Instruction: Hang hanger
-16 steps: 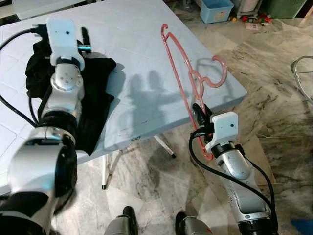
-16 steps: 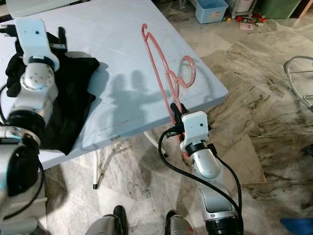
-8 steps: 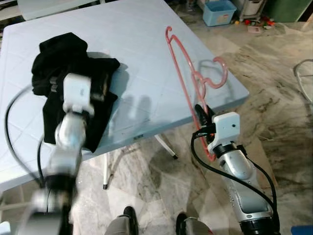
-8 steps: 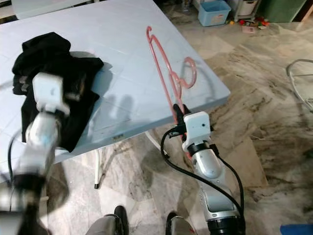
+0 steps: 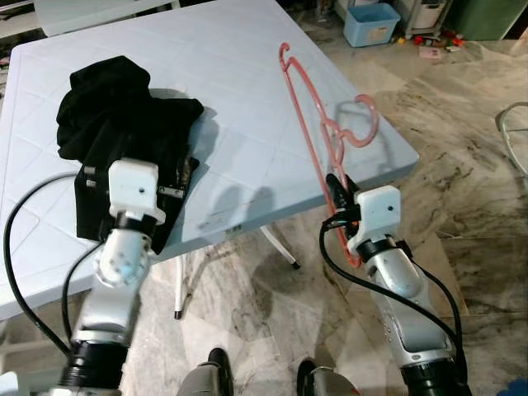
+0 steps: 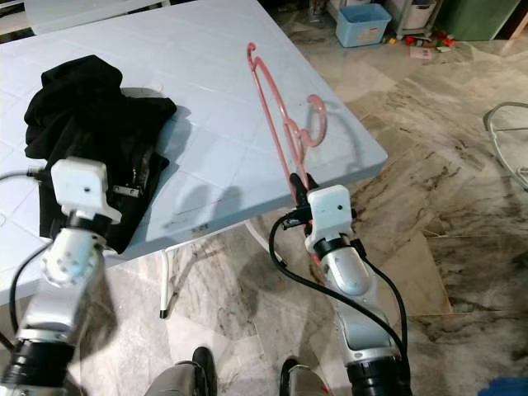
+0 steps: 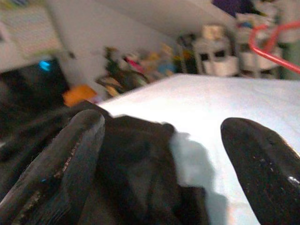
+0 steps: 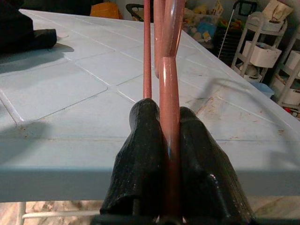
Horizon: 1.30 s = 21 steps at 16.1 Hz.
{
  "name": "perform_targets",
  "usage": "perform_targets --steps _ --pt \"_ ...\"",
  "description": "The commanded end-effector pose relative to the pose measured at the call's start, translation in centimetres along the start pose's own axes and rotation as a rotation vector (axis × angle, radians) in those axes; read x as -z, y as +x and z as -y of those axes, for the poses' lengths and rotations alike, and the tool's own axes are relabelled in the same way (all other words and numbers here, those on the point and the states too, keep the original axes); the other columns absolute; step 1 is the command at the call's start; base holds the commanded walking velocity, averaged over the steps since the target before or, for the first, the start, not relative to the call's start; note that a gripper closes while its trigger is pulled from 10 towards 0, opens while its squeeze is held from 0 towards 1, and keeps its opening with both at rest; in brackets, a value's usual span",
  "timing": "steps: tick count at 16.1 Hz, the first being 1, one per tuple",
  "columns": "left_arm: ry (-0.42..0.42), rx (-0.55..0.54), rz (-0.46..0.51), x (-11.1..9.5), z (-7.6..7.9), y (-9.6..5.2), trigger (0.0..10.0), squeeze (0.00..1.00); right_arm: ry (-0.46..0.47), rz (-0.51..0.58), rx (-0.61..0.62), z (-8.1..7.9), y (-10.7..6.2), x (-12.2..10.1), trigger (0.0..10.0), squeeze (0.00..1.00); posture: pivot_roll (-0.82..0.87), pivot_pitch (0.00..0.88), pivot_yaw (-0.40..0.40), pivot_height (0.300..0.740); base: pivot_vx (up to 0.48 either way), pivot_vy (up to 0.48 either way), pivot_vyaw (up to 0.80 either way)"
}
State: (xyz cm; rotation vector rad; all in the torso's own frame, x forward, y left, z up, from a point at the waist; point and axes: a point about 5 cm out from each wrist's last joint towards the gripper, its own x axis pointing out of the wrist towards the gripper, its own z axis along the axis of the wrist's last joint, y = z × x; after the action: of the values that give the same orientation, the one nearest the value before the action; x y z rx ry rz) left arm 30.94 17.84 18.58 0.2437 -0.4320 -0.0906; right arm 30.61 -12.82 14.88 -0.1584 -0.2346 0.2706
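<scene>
A pink plastic hanger (image 5: 307, 115) stands upright over the right side of the pale blue table (image 5: 239, 74), hook pointing to the right. My right gripper (image 5: 335, 191) is shut on its sloping shoulder just off the table's front right edge; the right wrist view shows the hanger's shoulder (image 8: 169, 70) clamped between both fingers (image 8: 140, 150). A black garment (image 5: 115, 107) lies bunched on the table's left side. My left gripper (image 5: 136, 162) hovers at that garment's near edge, open; in the left wrist view its fingers (image 7: 70, 154) stand wide apart over the black garment (image 7: 133, 154).
The table's white legs (image 5: 276, 245) stand on the marble floor below the front edge. A blue bin (image 5: 371, 21) and small toys lie beyond the far right corner. A curved metal frame (image 5: 511, 124) sits at the right. My feet (image 5: 219, 363) are close to the table.
My left arm has pulled back from over the black garment to the table's front edge. The right gripper and hanger have hardly moved.
</scene>
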Motion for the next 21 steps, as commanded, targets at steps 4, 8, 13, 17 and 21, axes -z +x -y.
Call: perform_targets --steps 4,8,13,17,21 --pt "0.008 0.011 -0.104 0.7 1.2 -3.0 10.0 1.0 -0.01 -0.07 0.015 -0.1 -0.6 1.3 10.0 0.0 -0.06 0.206 0.041 0.74 0.0 0.0 0.0" --pt "0.024 -0.212 -0.196 1.6 0.8 -5.0 10.0 0.0 -0.036 -0.077 0.156 1.9 -2.2 1.3 10.0 0.0 -0.08 0.201 0.048 0.74 0.0 0.0 0.0" --pt "0.031 -0.125 -0.241 2.3 2.8 -5.6 10.0 0.0 -0.027 -0.09 0.176 2.7 -2.3 1.2 10.0 0.0 -0.08 0.196 0.045 0.74 0.0 0.0 0.0" --pt "0.023 -0.072 -0.268 2.8 4.0 -4.6 10.0 0.0 -0.018 -0.093 0.163 2.4 -1.9 1.1 10.0 0.0 -0.09 0.188 0.05 0.74 0.0 0.0 0.0" --pt "0.005 -0.07 -0.275 3.0 4.6 -4.3 10.0 0.0 -0.006 -0.098 0.149 2.0 -1.9 1.3 10.0 0.0 -0.09 0.16 0.046 0.74 0.0 0.0 -0.1"
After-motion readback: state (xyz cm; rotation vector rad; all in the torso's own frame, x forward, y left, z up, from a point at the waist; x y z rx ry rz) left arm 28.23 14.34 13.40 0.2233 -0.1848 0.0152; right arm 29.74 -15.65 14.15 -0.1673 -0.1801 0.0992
